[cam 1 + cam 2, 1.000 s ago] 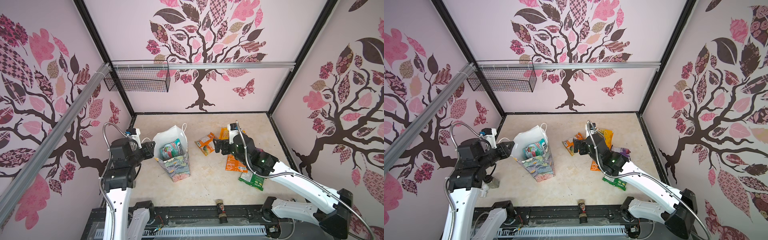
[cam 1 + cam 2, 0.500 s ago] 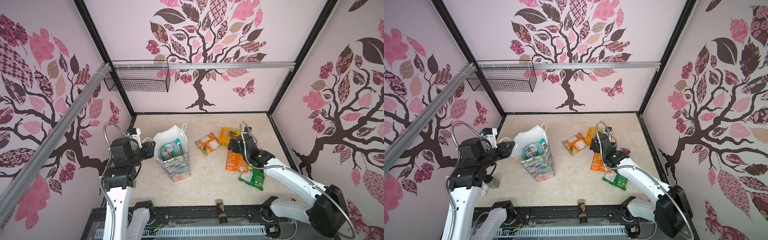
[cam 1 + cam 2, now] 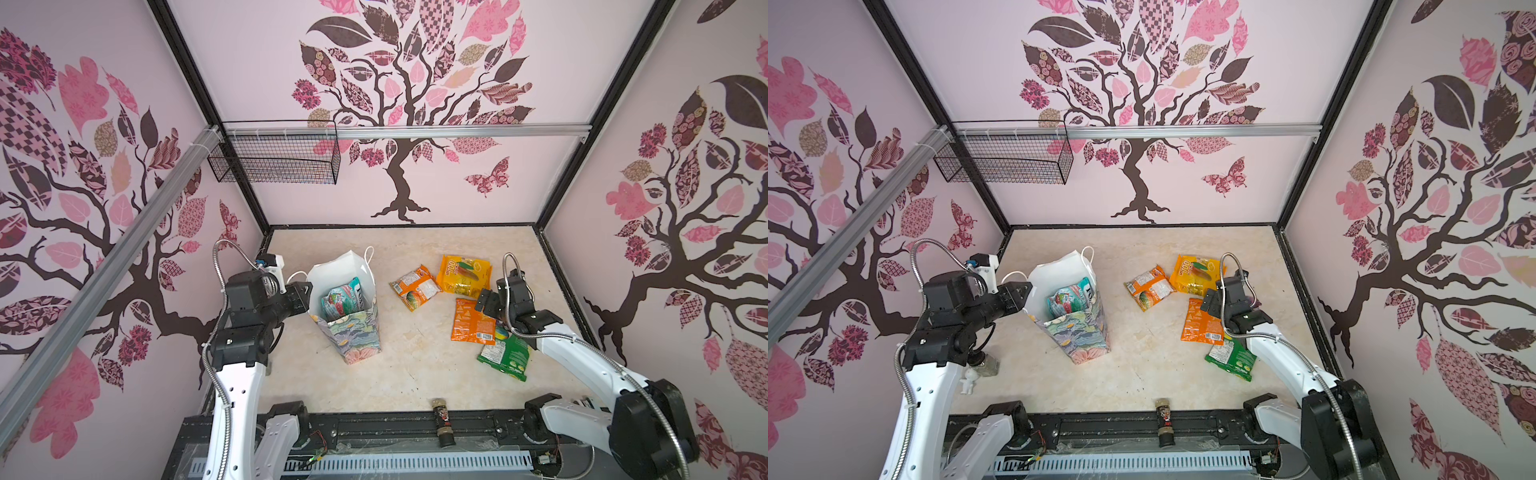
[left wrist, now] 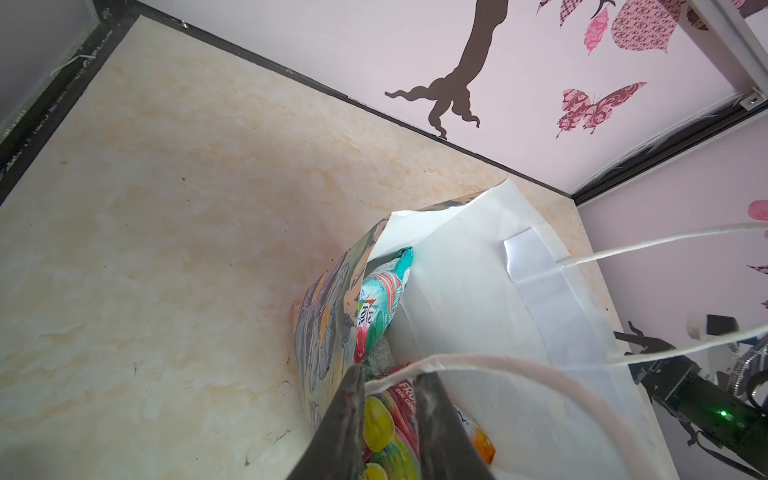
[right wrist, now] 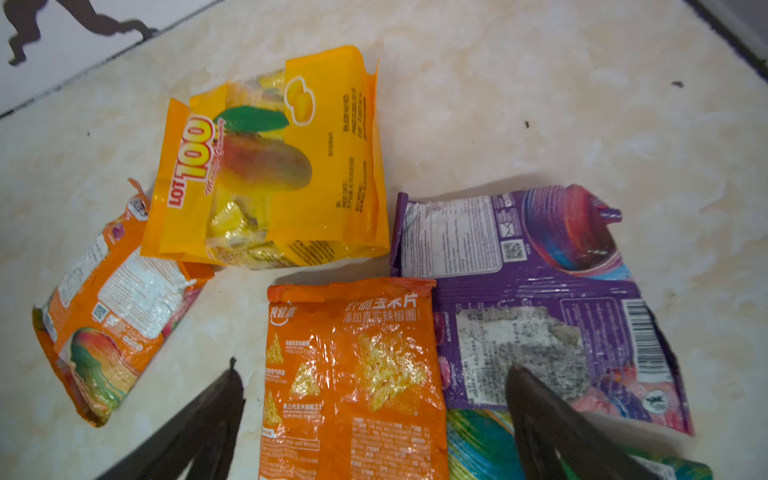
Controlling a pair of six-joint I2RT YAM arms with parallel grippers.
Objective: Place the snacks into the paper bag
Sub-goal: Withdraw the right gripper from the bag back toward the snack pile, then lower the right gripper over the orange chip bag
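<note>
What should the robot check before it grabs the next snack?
1. Tall floral paper bag standing, mouth open: ok.
2. Room left above the flat teal plastic packet inside it: cannot tell.
3. Right gripper open above the flat orange plastic chip packet: ok.
4. Only that packet between its fingers: not ok; one finger looks to hang over the flat purple plastic packet.
5. Left gripper gripping the bag's rim: cannot tell.

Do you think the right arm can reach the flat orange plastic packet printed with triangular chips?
Probably yes: the open right pincer hangs directly over the flat orange plastic packet, and nothing lies on it.
</note>
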